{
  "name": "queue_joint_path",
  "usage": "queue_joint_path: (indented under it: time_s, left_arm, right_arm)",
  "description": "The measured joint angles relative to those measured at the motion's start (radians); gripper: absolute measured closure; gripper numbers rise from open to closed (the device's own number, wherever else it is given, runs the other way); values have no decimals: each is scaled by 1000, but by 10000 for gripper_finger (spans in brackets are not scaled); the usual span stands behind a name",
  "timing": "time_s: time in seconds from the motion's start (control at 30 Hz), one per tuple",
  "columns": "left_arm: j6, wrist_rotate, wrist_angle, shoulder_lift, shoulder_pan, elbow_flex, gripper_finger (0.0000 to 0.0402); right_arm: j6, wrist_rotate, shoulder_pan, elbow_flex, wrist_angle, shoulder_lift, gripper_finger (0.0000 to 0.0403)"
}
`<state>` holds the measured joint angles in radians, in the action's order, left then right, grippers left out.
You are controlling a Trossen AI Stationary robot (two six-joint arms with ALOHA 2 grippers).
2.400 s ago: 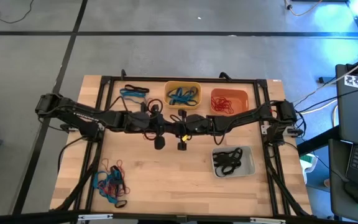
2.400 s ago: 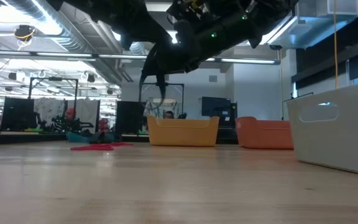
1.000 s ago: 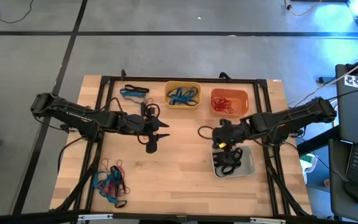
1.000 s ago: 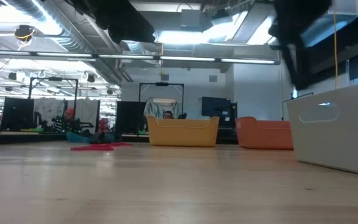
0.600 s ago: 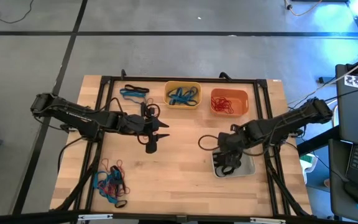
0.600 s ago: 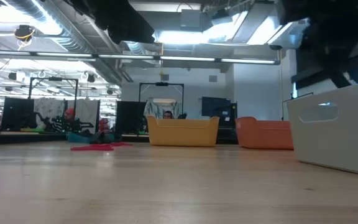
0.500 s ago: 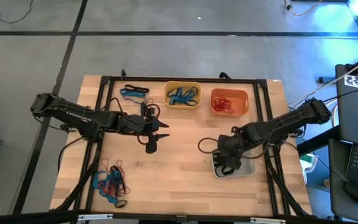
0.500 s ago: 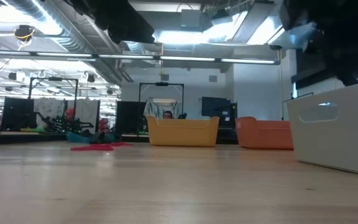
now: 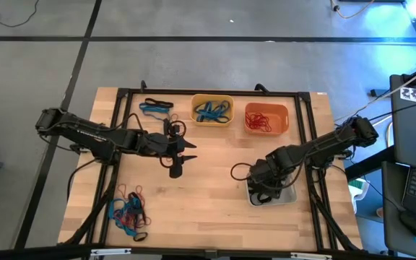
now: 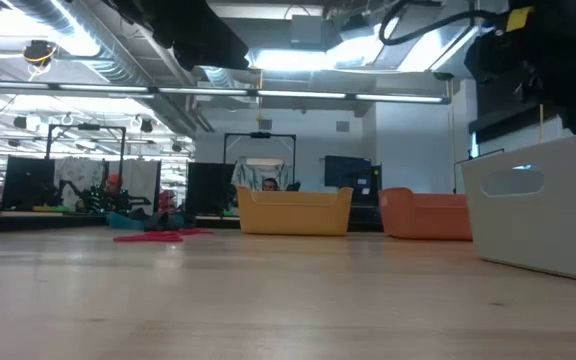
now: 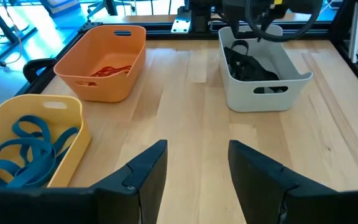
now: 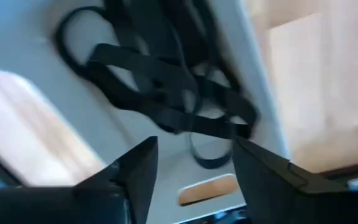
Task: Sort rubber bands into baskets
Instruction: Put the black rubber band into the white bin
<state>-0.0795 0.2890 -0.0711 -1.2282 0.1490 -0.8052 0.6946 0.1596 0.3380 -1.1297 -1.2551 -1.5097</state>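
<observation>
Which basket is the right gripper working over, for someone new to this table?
On the wooden table, look right of centre, nearer the front edge than the yellow basket and orange basket. The pale grey basket there alone holds black rubber bands; the right gripper hangs over it.

No legible text.
Nothing readable on baskets, table, arms or background equipment in any view.

Matt wooden table [image 9: 208, 202], plastic baskets [image 11: 104, 62]
</observation>
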Motion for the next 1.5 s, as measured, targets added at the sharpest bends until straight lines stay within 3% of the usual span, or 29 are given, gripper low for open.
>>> queue_joint_path:
  time_s: [0.3,0.4,0.6,0.9,1.07,1.23,1.5]
  left_arm:
    - [-1,5,-68,0,-1,0,233]
    - [-21,14,-102,0,-14,0,233]
    - [-102,92,-200,0,-67,0,233]
    - [-337,232,-382,0,-169,0,233]
    - [-447,298,-443,0,-231,29,233]
    - [-532,299,-446,0,-310,87,233]
    - [-587,245,-443,0,-421,163,233]
  right_arm:
    - [-125,0,-69,-79,0,0,212]
    - [-188,-86,-85,-135,21,0,219]
    - [-352,-377,-85,-177,196,0,220]
    - [-511,-580,-86,-86,511,1,219]
    - [-522,-603,-86,2,670,1,219]
    - [-561,-603,-86,75,831,1,219]
    - [-579,-603,-112,91,895,1,219]
